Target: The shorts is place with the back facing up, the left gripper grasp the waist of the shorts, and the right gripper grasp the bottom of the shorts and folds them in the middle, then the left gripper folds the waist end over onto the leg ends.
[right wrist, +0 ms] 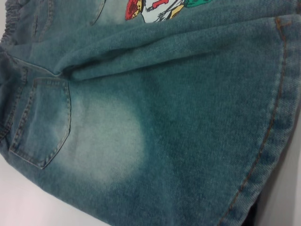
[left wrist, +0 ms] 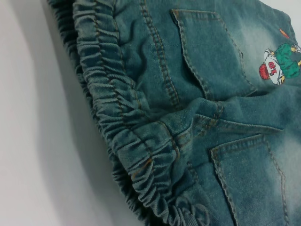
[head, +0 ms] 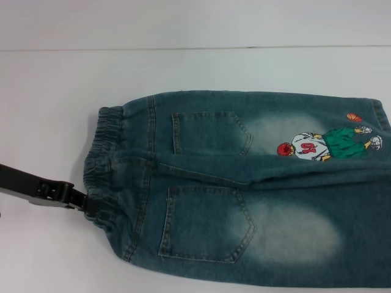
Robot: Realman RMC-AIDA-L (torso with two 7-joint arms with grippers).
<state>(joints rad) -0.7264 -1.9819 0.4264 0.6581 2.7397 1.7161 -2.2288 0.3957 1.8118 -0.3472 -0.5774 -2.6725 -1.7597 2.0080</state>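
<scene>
The shorts [head: 244, 195] lie flat with the back up, both patch pockets showing. The ruffled waist [head: 101, 165] points left and the legs run right. The cartoon print [head: 330, 143] sits on the far leg, near its hem [head: 380, 116]. My left gripper [head: 88, 204] reaches in from the left, its black tip against the near part of the waistband. The left wrist view shows the waist [left wrist: 117, 108] close up, without fingers. The near leg's stitched hem [right wrist: 277, 117] runs down the right side of the right wrist view. The right gripper does not show in any view.
The shorts rest on a plain white table [head: 61, 79]. The near leg runs past the head view's right edge. A seam line crosses the table at the back, beyond the shorts.
</scene>
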